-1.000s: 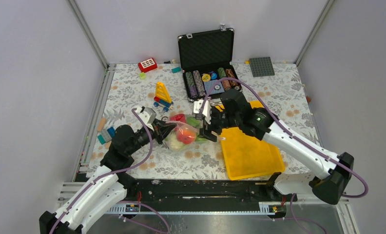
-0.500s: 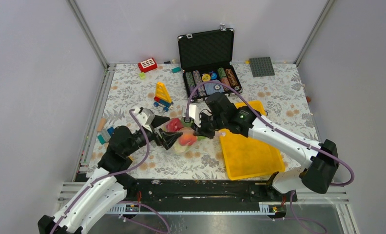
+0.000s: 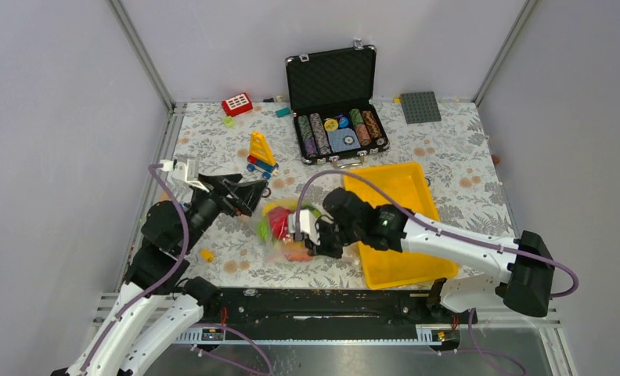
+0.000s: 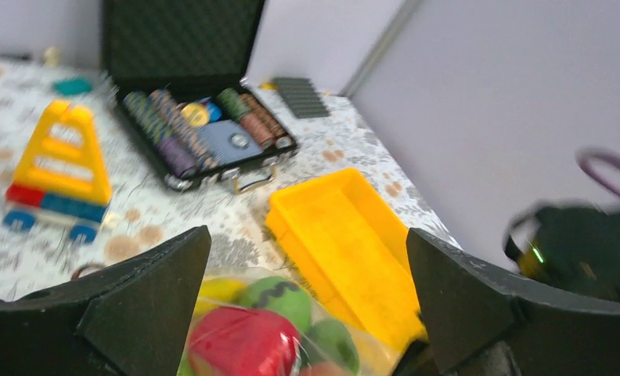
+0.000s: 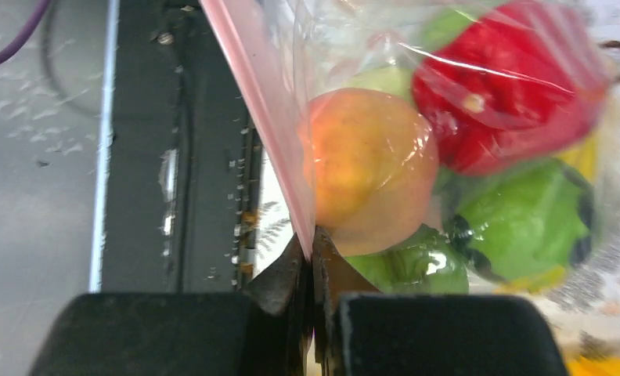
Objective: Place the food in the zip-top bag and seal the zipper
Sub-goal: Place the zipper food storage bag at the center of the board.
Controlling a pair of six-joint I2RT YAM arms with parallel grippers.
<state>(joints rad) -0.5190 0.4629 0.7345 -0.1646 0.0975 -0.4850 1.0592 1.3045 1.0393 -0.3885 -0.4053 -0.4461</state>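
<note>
- Top view: zip-top bag (image 3: 279,239) lies on the tabletop (image 3: 213,149) just left of the yellow tray (image 3: 405,200), with the food (image 3: 278,222) inside it. Right hand (image 3: 313,237) is clenched on the bag's tray-side edge. Left hand (image 3: 240,192) sits further left of the tray, past the bag and apart from it, released and holding nothing.
- Left wrist view: both fingers (image 4: 135,305) are spread wide with an empty gap. Bagged food is low in view, left of the tray. An open chip case (image 4: 189,133) stands behind the tray.
- Right wrist view: the hand pinches tight on the zipper (image 5: 264,133), a pink strip. The peach (image 5: 369,168) is right against the strip, the red piece (image 5: 510,94) and green pieces (image 5: 526,219) beyond it. The tray shows only as a yellow sliver at the corner.
</note>
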